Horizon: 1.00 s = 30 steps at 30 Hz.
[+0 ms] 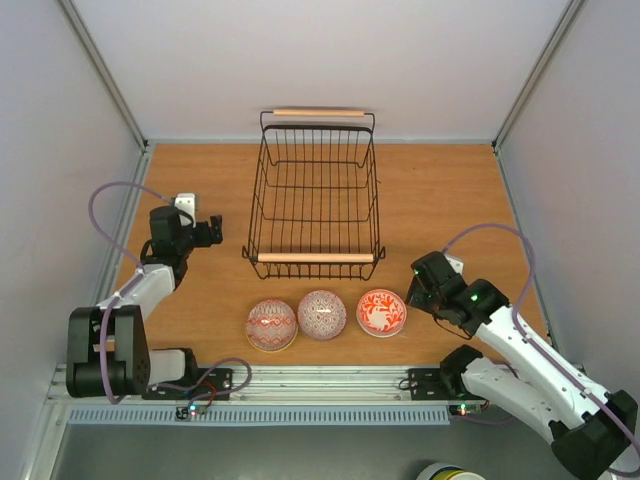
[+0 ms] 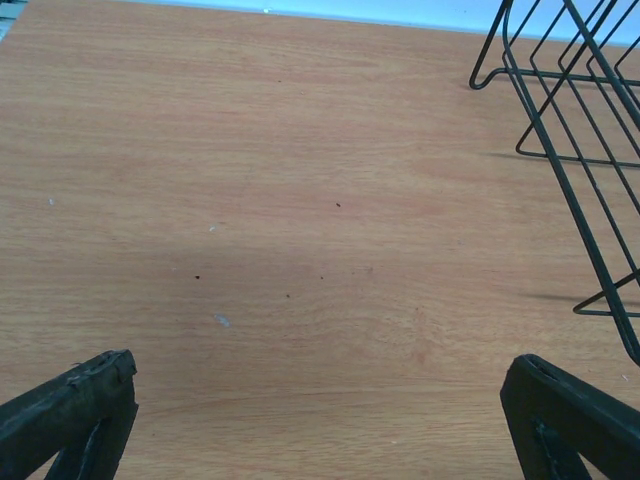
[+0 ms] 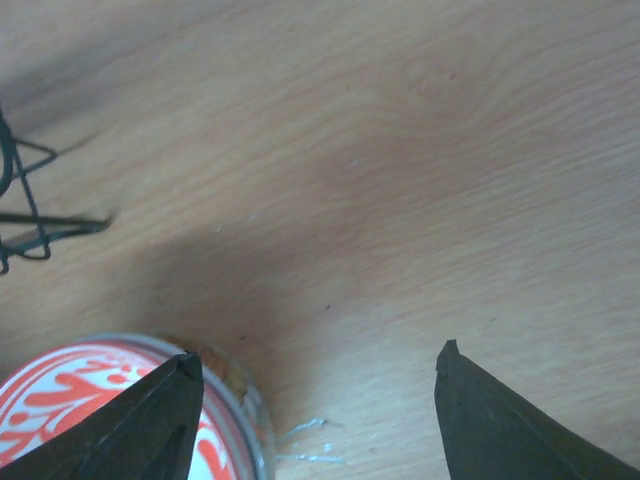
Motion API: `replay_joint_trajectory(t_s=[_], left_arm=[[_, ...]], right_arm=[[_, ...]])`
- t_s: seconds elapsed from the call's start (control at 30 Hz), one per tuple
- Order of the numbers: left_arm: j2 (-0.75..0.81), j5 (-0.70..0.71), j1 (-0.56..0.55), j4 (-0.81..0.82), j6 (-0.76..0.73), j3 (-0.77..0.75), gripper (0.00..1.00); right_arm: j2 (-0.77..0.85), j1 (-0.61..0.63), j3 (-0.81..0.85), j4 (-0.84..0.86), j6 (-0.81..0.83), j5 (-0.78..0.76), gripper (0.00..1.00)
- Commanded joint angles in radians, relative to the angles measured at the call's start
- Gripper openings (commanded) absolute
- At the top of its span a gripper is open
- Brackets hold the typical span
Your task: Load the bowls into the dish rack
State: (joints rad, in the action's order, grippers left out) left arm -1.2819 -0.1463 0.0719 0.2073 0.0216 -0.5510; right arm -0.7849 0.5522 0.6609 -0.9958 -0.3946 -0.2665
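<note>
Overhead, the scene held the following.

Surface: a light wooden table point(image 1: 440, 200), grain running across, with a few small specks and pale scuffs in the left wrist view point(image 2: 300, 200). A ribbed metal rail point(image 1: 300, 412) ran along its lower edge.

Room: plain pale walls point(image 1: 320, 60) on three sides, with slim metal posts slanting up at the upper left and upper right of the frame.

Dish rack point(image 1: 315, 190): black wire, upper centre of the frame, standing on the table with nothing in it. One wooden handle point(image 1: 315, 258) lay on its lower side, the other at the top.

Bowls: three in a row below the rack, none in it. Red-patterned bowl point(image 1: 271, 325) at lower centre left, pink-patterned bowl point(image 1: 322, 315) in the middle, red-and-white bowl point(image 1: 381, 313) on the right.

Left gripper point(image 1: 210, 232): middle left, beside the rack and well apart from the bowls. Its jaws stood wide over bare wood point(image 2: 322, 358).

Right gripper point(image 1: 425, 290): lower right, just beside the red-and-white bowl point(image 3: 90, 400). Its jaws stood apart with the bowl's rim and wood between them point(image 3: 317, 352). One finger point(image 3: 150, 420) overlapped the bowl's rim; contact could not be told.
</note>
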Motion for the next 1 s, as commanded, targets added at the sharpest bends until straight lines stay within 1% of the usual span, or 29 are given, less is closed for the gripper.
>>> replay_joint_trajectory(t_s=[0.0, 0.13, 0.27, 0.47, 0.53, 0.7, 0.73, 0.8, 0.9, 0.97], left_arm=[[-0.035, -0.005, 0.004, -0.031, -0.011, -0.057, 1.00], [-0.045, -0.017, 0.005, -0.043, -0.015, -0.066, 0.99], [-0.038, -0.022, 0.005, -0.048, -0.015, -0.068, 0.99], [-0.024, -0.037, 0.004, -0.050, -0.017, -0.063, 1.00], [-0.020, -0.042, 0.005, -0.051, -0.018, -0.062, 0.99], [-0.015, -0.050, 0.004, -0.050, -0.018, -0.060, 0.99], [-0.014, -0.051, 0.005, -0.050, -0.018, -0.060, 0.99], [-0.013, -0.054, 0.004, -0.052, -0.018, -0.061, 0.99], [-0.006, -0.048, 0.004, -0.060, -0.018, -0.064, 0.99], [0.008, -0.038, 0.005, -0.064, -0.045, -0.062, 0.99]], right_arm=[[-0.037, 0.084, 0.009, 0.007, -0.053, 0.038, 0.63], [-0.109, 0.173, 0.031, 0.025, -0.068, 0.034, 0.60], [-0.205, 0.251, 0.053, 0.012, -0.100, -0.027, 0.57], [-0.287, 0.265, 0.048, 0.034, -0.114, -0.030, 0.34], [-0.289, 0.268, 0.050, 0.033, -0.116, -0.031, 0.28], [-0.268, 0.275, 0.070, -0.009, -0.117, -0.052, 0.07], [-0.262, 0.277, 0.078, -0.021, -0.115, -0.061, 0.05], [-0.246, 0.280, 0.094, -0.048, -0.108, -0.077, 0.02], [-0.218, 0.286, 0.121, -0.082, -0.096, -0.092, 0.01], [-0.194, 0.290, 0.142, -0.094, -0.075, -0.095, 0.01]])
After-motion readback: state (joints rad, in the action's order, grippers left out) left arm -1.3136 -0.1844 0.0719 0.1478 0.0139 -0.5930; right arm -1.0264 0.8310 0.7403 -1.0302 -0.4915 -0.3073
